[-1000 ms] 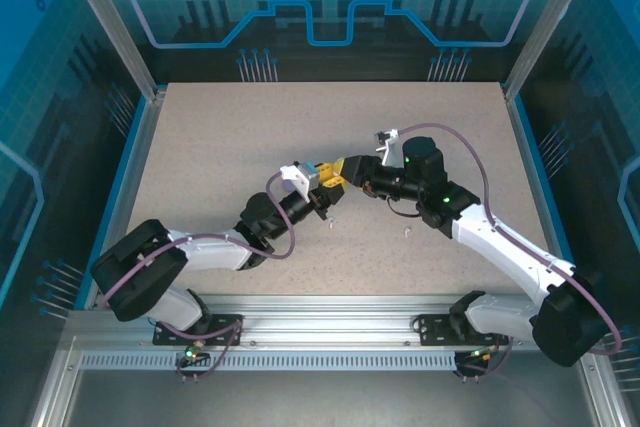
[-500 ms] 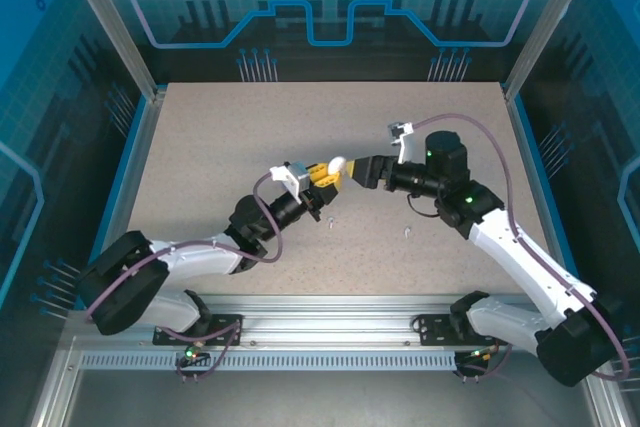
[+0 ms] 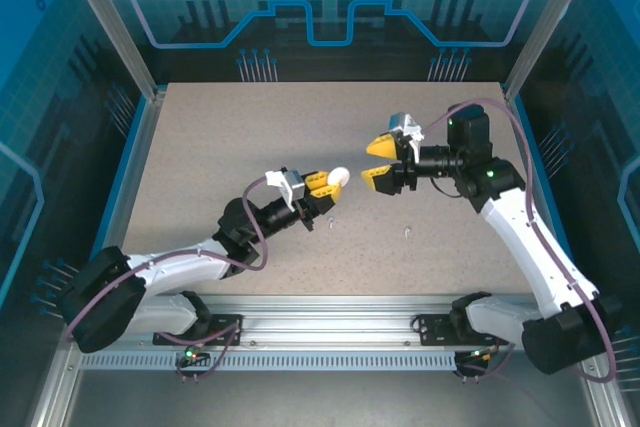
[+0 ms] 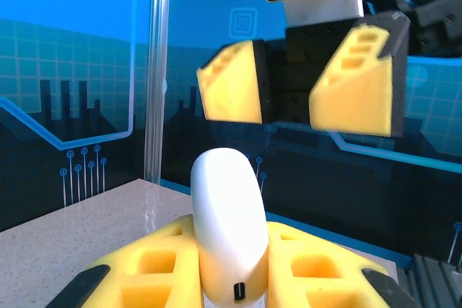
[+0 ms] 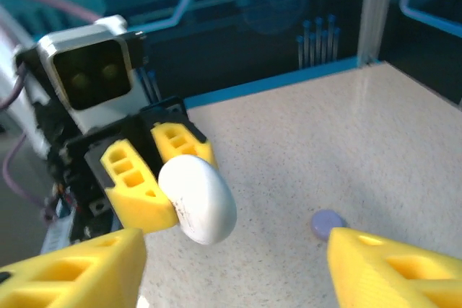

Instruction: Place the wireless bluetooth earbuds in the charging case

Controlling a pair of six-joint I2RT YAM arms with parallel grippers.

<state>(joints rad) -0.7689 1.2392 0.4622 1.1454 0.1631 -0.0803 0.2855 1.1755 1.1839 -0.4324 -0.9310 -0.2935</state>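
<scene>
Speckled beige table (image 3: 220, 147) inside a blue-panelled enclosure, with both arms raised above its middle.

Left pincer (image 3: 328, 180): closed on the white charging case (image 3: 339, 176), which is clamped between the two yellow fingers and held clear of the table. In the left wrist view the case (image 4: 227, 221) stands up from between the fingers, its rounded top free. Its lower end is sunk between them and cut off by the frame edge, with a small dark slot showing near the bottom. No lid seam can be made out, so whether it is open or shut cannot be told.

Right pincer (image 3: 377, 163): open and holding nothing, facing the left pincer, its fingertips near the case but apart from it. In the right wrist view its own fingers are cropped at the lower corners.

Beyond the pincers, a pale purple disc shows, just above the right-hand finger in the right wrist view. In the top view a tiny pale speck (image 3: 407, 232) lies on the table in front of the right arm, too small to identify.
</scene>
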